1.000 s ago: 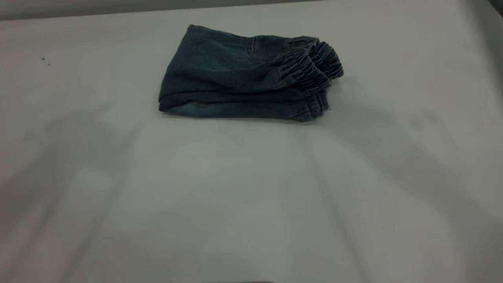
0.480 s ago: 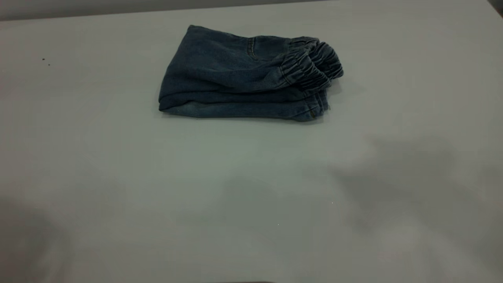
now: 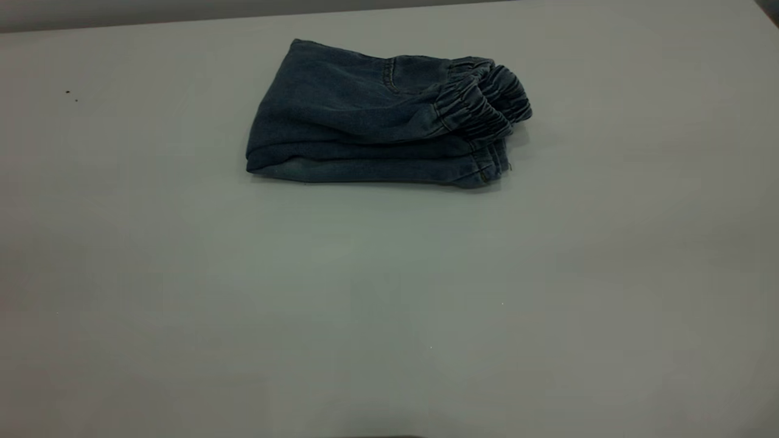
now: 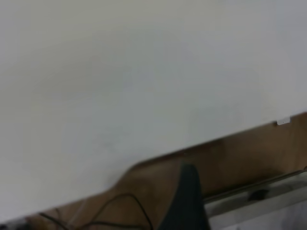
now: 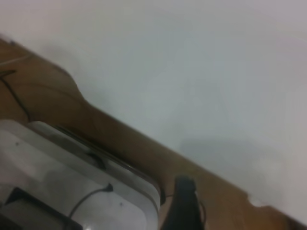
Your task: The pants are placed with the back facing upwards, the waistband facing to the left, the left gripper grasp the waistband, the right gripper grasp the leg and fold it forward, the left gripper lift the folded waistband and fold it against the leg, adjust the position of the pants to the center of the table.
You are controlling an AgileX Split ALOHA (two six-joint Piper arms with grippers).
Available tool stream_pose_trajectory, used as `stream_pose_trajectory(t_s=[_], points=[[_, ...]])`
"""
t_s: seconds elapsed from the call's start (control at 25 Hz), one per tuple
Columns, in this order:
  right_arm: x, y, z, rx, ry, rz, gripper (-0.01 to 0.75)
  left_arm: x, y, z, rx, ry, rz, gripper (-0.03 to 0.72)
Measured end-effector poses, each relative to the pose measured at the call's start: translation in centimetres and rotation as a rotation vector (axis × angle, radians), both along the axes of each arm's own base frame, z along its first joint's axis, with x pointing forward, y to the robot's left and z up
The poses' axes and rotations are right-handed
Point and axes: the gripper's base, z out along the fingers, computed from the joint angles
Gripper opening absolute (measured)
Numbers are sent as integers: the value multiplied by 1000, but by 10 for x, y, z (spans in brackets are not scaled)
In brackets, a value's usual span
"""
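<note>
The pants [image 3: 359, 112] lie folded into a compact blue denim bundle on the far middle of the table [image 3: 389, 304]. The ruched waistband [image 3: 487, 106] sits on top at the bundle's right end. A paler leg layer [image 3: 365, 171] runs along the bundle's near edge. Neither gripper appears in the exterior view. The left gripper [image 4: 188, 201] shows only as a dark shape beyond the table's edge in the left wrist view. In the right wrist view the right gripper [image 5: 184, 203] is likewise a dark shape off the table's edge. Nothing is held.
Two tiny dark specks [image 3: 71, 95] mark the far left of the table. Past the table's edge the wrist views show brown floor [image 4: 240, 153], thin black cables [image 4: 120, 203] and a pale grey housing [image 5: 72, 187].
The arm shadows that lay across the near part of the table have faded away. The folded pants have not moved.
</note>
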Motion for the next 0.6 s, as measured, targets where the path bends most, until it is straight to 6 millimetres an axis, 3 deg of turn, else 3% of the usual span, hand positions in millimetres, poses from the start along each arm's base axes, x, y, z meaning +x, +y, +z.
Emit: stream_pose_trajectory(t_s=[0.2,0.4,0.6], points=[[-41,-20,-30,60,-63,-10,507,-17,3,-32,-10,13,63,552],[-69,-34,-28,161,-232,3,507,-26,4,-34,-15,-64,78,552],[-81,-42,-26,188,-336,-2,507,-32,7,-35,12,-103,91,552]])
